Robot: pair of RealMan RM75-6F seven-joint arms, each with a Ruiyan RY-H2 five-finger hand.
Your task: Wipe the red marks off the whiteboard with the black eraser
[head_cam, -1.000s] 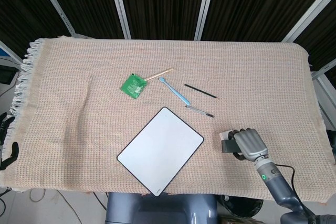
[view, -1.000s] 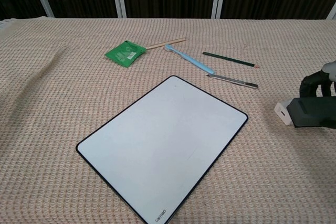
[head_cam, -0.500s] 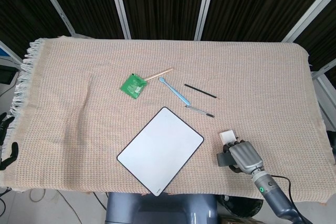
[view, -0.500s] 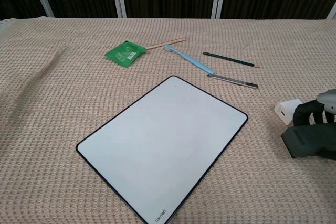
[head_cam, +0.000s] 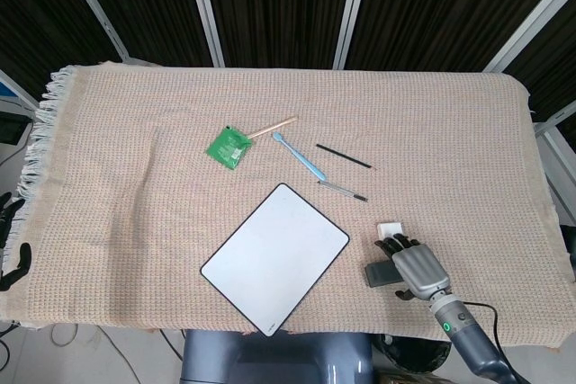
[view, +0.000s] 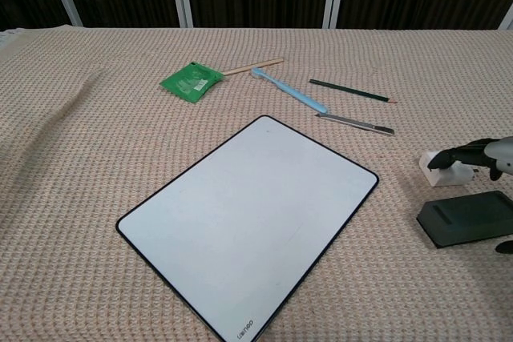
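The whiteboard point(head_cam: 274, 258) point(view: 248, 226) lies tilted near the table's front edge, and its white face shows no red marks. The black eraser point(head_cam: 378, 273) point(view: 467, 218) lies flat on the cloth to its right. My right hand point(head_cam: 417, 267) point(view: 490, 154) hovers over the eraser's right end with its fingers point(view: 458, 153) spread and lifted off it. Its thumb sits just below the eraser at the frame edge. My left hand point(head_cam: 11, 249) shows only as dark fingers at the far left, off the table, holding nothing.
A small white block point(head_cam: 390, 230) point(view: 443, 171) sits just beyond the eraser, under my right fingertips. Further back lie a green packet point(head_cam: 227, 146), a wooden stick point(head_cam: 273, 127), a blue toothbrush point(head_cam: 298, 155), a dark pencil point(head_cam: 343, 156) and a grey pen point(head_cam: 342, 190).
My right hand carried the eraser toward the front edge, laid it flat on the cloth and spread its fingers off it. The whiteboard has not moved.
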